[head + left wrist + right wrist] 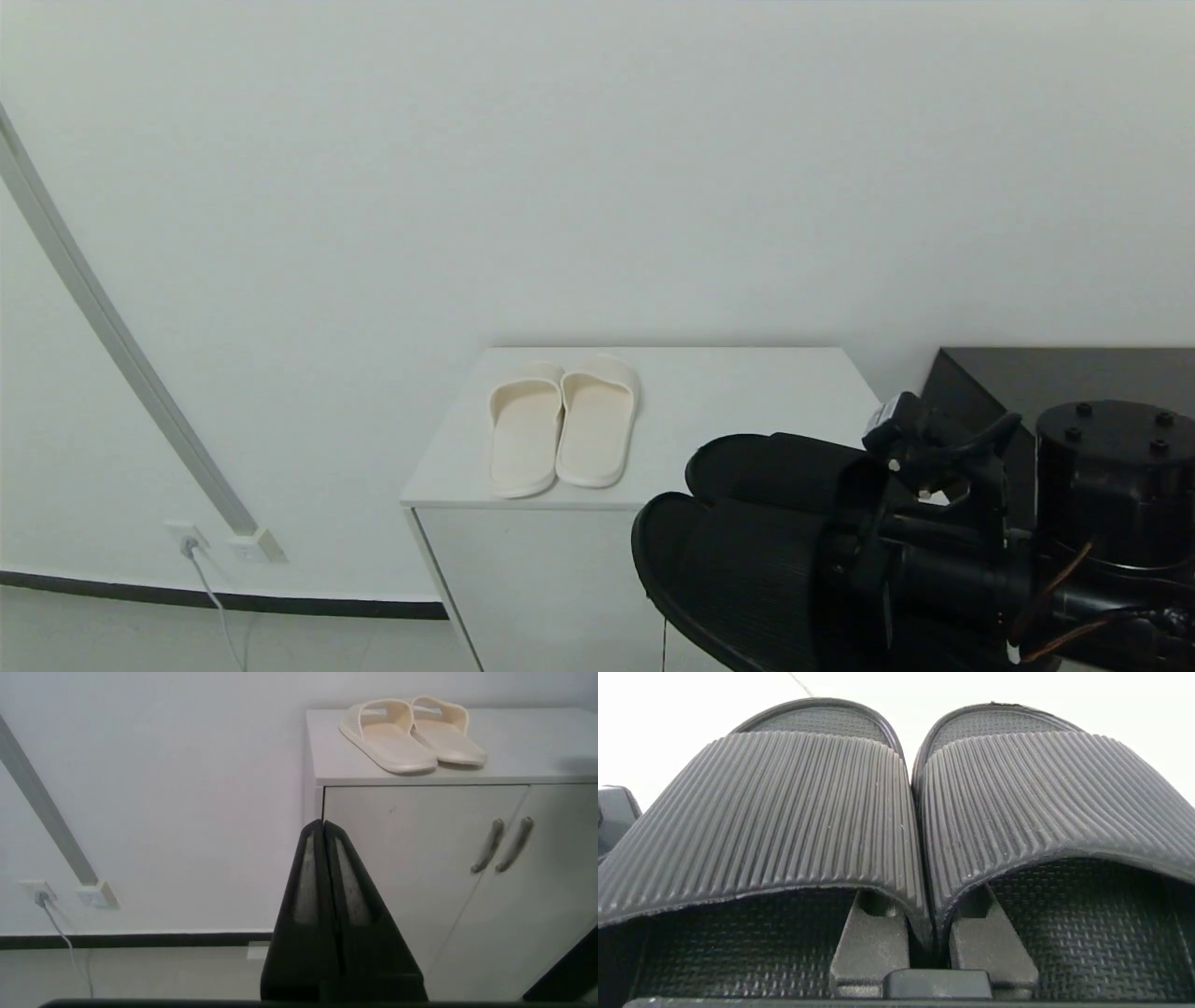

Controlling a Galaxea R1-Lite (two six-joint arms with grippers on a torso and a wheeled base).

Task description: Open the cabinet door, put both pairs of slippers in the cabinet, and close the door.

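A pair of cream slippers (pixel 563 425) (pixel 413 732) lies side by side on top of the white cabinet (pixel 747 392) (pixel 402 859). The cabinet's two doors are closed, with their handles (pixel 501 846) side by side at the middle. My right gripper (pixel 873 509) (pixel 920 938) is in front of the cabinet's right front corner, shut on the pair of black ribbed slippers (pixel 747 541) (pixel 906 793); its fingers (pixel 868 943) reach under the straps and pinch the two inner sides together. Out to the left of the cabinet, my left gripper (pixel 322 896) is shut with nothing in it.
A black table (pixel 1074 373) stands right of the cabinet. On the wall to the left are a slanted grey cable duct (pixel 112 336) and a socket (pixel 187 537) with a plugged cord. Bare floor lies left of the cabinet.
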